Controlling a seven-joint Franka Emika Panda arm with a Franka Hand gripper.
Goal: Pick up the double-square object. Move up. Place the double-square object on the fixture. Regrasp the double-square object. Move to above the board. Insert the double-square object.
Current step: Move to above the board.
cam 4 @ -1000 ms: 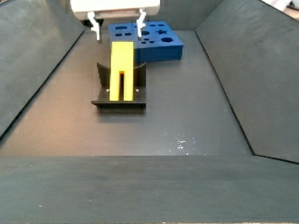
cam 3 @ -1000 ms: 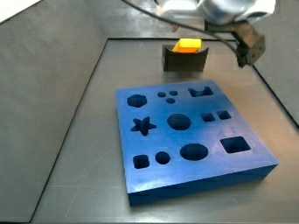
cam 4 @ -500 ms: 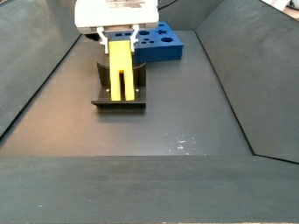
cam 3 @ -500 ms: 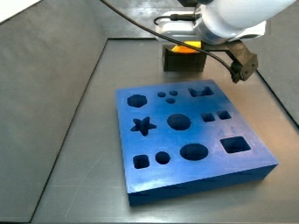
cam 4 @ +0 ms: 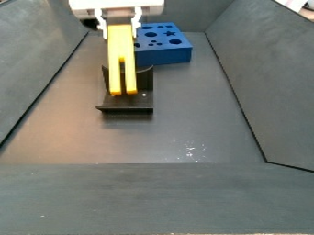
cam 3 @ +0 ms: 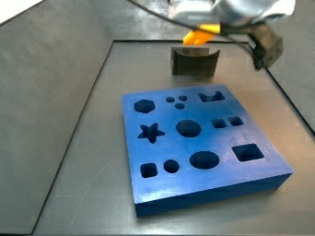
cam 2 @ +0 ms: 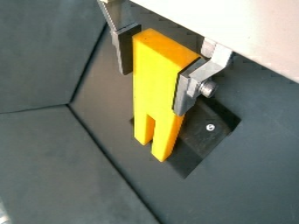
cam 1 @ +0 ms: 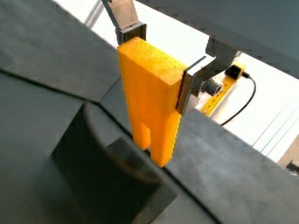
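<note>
The yellow double-square object (cam 4: pixel 119 60) is between the fingers of my gripper (cam 4: pixel 119 20), which is shut on its solid end. Its two prongs hang down over the dark fixture (cam 4: pixel 125 103). In a side view the object (cam 3: pixel 197 38) sits just above the fixture (cam 3: pixel 193 62). Both wrist views show the object (cam 1: pixel 156 96) (cam 2: pixel 158 83) clamped between the silver fingers (cam 1: pixel 200 74) (cam 2: pixel 194 80). The fixture lies below it (cam 2: pixel 201 144). The blue board (cam 3: pixel 204 147) with its dark cut-outs lies flat beyond the fixture (cam 4: pixel 166 44).
Sloping grey walls (cam 4: pixel 43 83) line both sides of the dark floor (cam 4: pixel 185 138). The board stands close behind the fixture. A cable runs to the arm at the top of a side view (cam 3: pixel 147 7).
My gripper came down around the yellow object on the fixture and closed on it. The object has since risen a little off the fixture.
</note>
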